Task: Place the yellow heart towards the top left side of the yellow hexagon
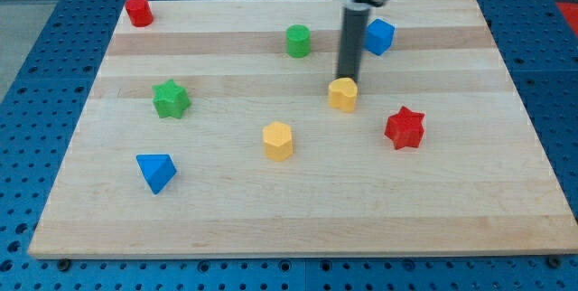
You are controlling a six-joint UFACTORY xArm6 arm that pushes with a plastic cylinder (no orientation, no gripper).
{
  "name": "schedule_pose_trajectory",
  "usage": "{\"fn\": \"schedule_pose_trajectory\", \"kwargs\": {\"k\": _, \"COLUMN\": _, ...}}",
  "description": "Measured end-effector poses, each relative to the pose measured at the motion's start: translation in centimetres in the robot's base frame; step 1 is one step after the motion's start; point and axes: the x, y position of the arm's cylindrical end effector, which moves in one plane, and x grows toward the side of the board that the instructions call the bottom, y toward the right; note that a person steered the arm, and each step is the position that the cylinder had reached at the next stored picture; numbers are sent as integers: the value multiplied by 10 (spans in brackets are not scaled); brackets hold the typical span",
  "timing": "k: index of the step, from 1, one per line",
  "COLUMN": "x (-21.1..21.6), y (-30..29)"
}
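The yellow heart lies right of the board's middle. The yellow hexagon lies below and to the left of it, about a block's width apart. My tip is at the heart's top edge, touching or nearly touching it from the view's top side. The dark rod rises straight up from there to the arm at the view's top.
On the wooden board also lie a blue block right of the rod, a green cylinder, a red star, a green star, a blue triangular block and a red cylinder.
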Motion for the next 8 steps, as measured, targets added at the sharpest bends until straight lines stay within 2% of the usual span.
{"fn": "schedule_pose_trajectory", "kwargs": {"k": 1, "x": -1, "y": 34}}
{"fn": "schedule_pose_trajectory", "kwargs": {"k": 2, "x": -2, "y": 115}}
{"fn": "schedule_pose_trajectory", "kwargs": {"k": 3, "x": 18, "y": 116}}
{"fn": "schedule_pose_trajectory", "kwargs": {"k": 5, "x": 23, "y": -1}}
{"fn": "schedule_pose_trajectory", "kwargs": {"k": 6, "x": 32, "y": -19}}
{"fn": "schedule_pose_trajectory", "kwargs": {"k": 7, "x": 49, "y": 5}}
{"fn": "schedule_pose_trajectory", "kwargs": {"k": 8, "x": 58, "y": -12}}
